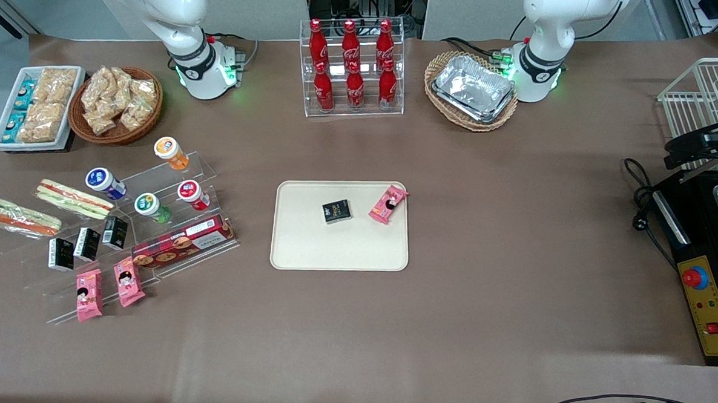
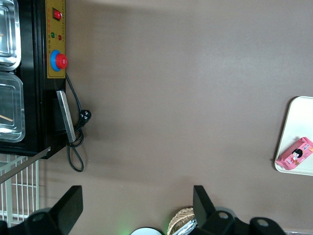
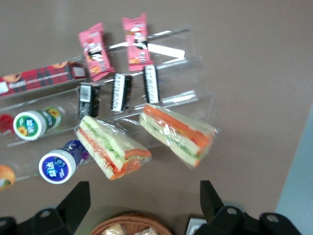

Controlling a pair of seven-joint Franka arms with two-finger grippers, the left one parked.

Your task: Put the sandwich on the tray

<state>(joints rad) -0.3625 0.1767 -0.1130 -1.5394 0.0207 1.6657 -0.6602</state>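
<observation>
Hovering our gripper (image 3: 142, 205) with fingers spread wide and empty above the display rack, we have yet to grasp the sandwich (image 1: 20, 216), which lies toward the working arm's end, well apart from the tray (image 1: 308, 248)

A brown surface (image 1: 485, 231) fills the front view. The tray (image 1: 308, 248) lies mid-frame, a clear rack (image 1: 211, 177) at left, a bottle stand (image 1: 351, 107) top centre. The claw (image 3: 144, 208) hangs above the rack.
</observation>
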